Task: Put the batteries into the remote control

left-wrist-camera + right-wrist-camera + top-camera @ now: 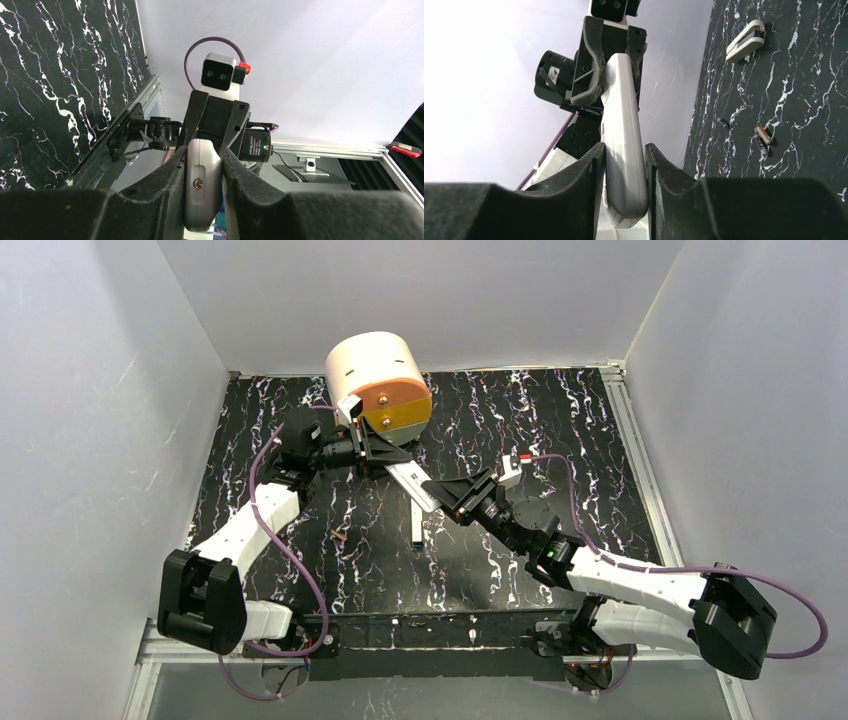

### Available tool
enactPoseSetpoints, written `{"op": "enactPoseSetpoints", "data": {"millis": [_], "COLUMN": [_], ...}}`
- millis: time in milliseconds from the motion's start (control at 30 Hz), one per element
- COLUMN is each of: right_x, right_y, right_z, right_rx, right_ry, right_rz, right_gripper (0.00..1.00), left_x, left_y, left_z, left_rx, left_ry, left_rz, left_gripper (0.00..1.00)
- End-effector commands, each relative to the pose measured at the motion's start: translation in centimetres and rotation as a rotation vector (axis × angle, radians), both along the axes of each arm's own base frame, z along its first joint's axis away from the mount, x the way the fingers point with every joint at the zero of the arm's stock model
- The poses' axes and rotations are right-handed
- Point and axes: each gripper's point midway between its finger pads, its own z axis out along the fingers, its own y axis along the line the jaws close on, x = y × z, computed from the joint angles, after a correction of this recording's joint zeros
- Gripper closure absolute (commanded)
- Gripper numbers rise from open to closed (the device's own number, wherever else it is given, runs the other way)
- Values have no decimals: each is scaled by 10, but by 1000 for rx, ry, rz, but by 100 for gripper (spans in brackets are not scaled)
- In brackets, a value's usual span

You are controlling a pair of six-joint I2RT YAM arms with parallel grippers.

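The white remote control (413,481) hangs above the table, held at one end. My left gripper (388,454) is shut on its far end, and my right gripper (441,492) is part open around its near end. In the left wrist view the remote (202,185) sits edge-on between my left gripper's (204,160) pads. In the right wrist view the remote (624,125) runs from my right gripper (624,147) up to the left one. The two batteries (764,136) lie together on the table, small and coppery-dark, and show in the top view (340,536) left of centre.
A white drum with an orange face (378,385) stands at the back, just behind the left gripper. A narrow white bar (415,525) lies on the table below the remote. It is a white-grey stapler on the black marbled table (560,420). White walls enclose three sides.
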Motion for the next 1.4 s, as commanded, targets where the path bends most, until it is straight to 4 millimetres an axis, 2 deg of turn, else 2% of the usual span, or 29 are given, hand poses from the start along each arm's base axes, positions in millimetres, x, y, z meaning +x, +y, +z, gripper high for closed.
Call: {"op": "enactPoseSetpoints", "data": {"millis": [0, 100, 300, 433, 500, 567, 700, 867, 1033, 1200, 1367], "right_x": [-1, 0, -2, -8, -20, -33, -48, -46, -53, -55, -55], "right_y": [9, 9, -1, -9, -8, -3, 5, 14, 23, 32, 40], "right_z": [-2, 0, 17, 31, 37, 37, 27, 29, 29, 23, 28], "right_rx": [-48, -60, -100, -190, -223, -277, -362, -346, -332, -332, -297], "right_ry": [-20, -39, -136, -311, -404, -466, -516, -548, -570, -550, -548], "right_rz": [31, 35, 62, 200, 338, 468, 651, 691, 747, 773, 769], "right_gripper": [64, 61, 25, 15, 13, 13, 13, 16, 23, 36, 45], "left_x": [-11, -12, -19, -34, -44, -51, -57, -65, -75, -79, -80], "left_y": [-1, -1, 1, 2, 5, 6, 8, 10, 12, 13, 13], "left_z": [18, 20, 25, 35, 40, 44, 47, 48, 53, 51, 50], "left_rx": [-36, -36, -24, -31, -38, -42, -43, -45, -50, -53, -51], "left_ry": [-50, -71, -210, -358, -420, -472, -512, -546, -590, -597, -594], "left_rz": [-39, -44, -77, -183, -226, -250, -256, -263, -278, -290, -284], "left_gripper": [100, 100, 100, 100, 100, 100, 100, 100, 100, 100, 100]}}
